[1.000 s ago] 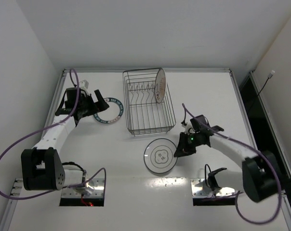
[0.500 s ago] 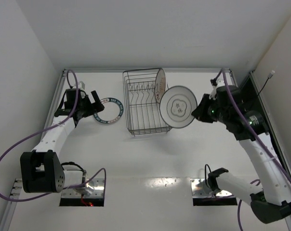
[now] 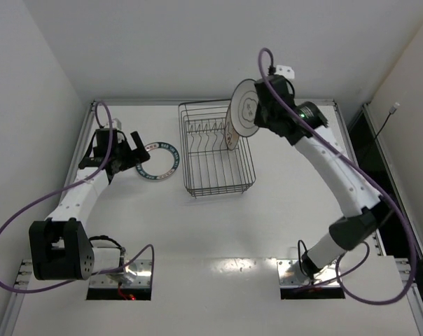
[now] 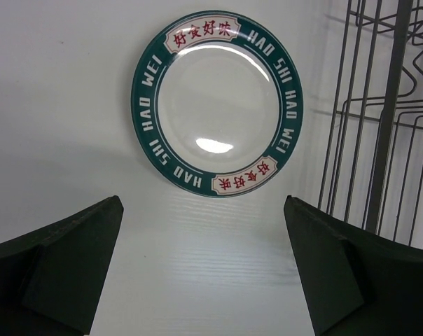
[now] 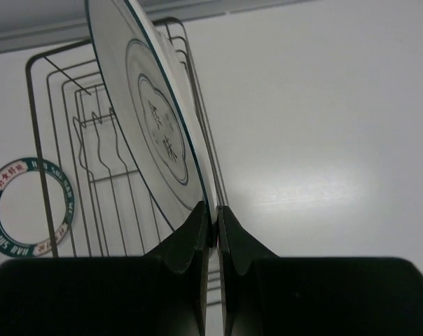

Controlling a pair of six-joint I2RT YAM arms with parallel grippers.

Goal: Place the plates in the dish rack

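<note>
My right gripper (image 3: pixel 260 114) is shut on the rim of the grey-rimmed plate (image 3: pixel 244 110) and holds it upright in the air above the far right corner of the dish rack (image 3: pixel 215 183). The right wrist view shows the jaws (image 5: pixel 215 210) pinching that plate (image 5: pixel 148 133) over the rack (image 5: pixel 117 203). The orange-patterned plate (image 3: pixel 230 140) stands on edge in the rack's right side, partly behind the held plate. The teal-rimmed plate (image 3: pixel 157 162) lies flat left of the rack. My left gripper (image 3: pixel 136 155) is open just left of it, empty (image 4: pixel 203 210), facing the plate (image 4: pixel 217 98).
The rack's wire side (image 4: pixel 390 126) stands right of the teal-rimmed plate (image 5: pixel 29 206). White walls close the table at the back and left. A raised table edge (image 3: pixel 85 150) runs along the left.
My right arm has carried the grey-rimmed plate from the table in front of the rack up to above the rack's far right corner, turning it upright. The left gripper has barely moved.
</note>
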